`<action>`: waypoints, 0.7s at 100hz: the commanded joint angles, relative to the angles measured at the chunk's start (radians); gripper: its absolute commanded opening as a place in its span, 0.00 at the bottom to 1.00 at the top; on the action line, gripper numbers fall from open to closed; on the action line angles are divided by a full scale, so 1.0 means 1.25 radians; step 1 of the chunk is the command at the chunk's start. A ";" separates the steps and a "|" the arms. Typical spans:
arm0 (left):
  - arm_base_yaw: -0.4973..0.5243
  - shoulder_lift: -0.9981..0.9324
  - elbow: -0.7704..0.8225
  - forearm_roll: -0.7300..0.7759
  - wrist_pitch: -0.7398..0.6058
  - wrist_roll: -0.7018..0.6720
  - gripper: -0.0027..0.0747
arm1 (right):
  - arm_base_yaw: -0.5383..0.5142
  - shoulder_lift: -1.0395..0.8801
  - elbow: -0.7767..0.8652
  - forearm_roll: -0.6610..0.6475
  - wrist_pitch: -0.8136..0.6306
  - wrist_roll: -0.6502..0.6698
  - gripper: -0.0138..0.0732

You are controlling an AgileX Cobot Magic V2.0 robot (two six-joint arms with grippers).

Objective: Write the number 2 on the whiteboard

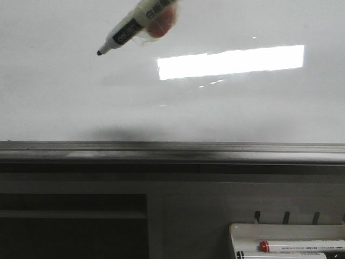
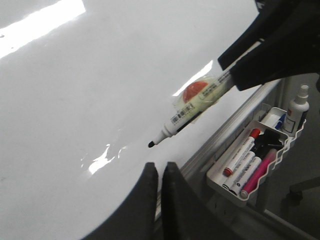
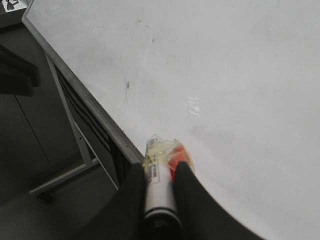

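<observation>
The whiteboard (image 1: 64, 97) is glossy white and fills the upper half of the front view, with a bright rectangular reflection (image 1: 232, 60). No number 2 shows on it; only faint smudges show in the right wrist view (image 3: 127, 85). My right gripper (image 3: 160, 170) is shut on a white marker (image 3: 159, 192) wrapped in clear tape with a red patch. The marker (image 1: 132, 24) comes in from the top of the front view, its black tip (image 1: 99, 52) at or just off the board. My left gripper (image 2: 160, 167) is shut and empty, over the board's lower edge, below the marker (image 2: 185, 112).
A grey metal rail (image 1: 172, 147) runs along the board's lower edge. A small white marker tray (image 2: 220, 180) with several markers hangs below it on the right, also in the front view (image 1: 237, 232). A white spray bottle (image 2: 298, 107) stands at the tray's far end.
</observation>
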 commanded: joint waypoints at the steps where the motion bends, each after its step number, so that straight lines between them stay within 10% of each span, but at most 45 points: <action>1: -0.003 -0.001 -0.023 0.076 -0.030 -0.099 0.01 | -0.005 -0.005 -0.029 0.001 -0.058 -0.009 0.08; 27: -0.003 -0.001 -0.021 0.180 0.060 -0.335 0.01 | -0.020 0.008 -0.043 0.001 -0.051 -0.009 0.08; 70: -0.003 -0.001 -0.001 0.340 0.012 -0.363 0.01 | -0.092 0.108 -0.149 -0.054 -0.010 -0.009 0.08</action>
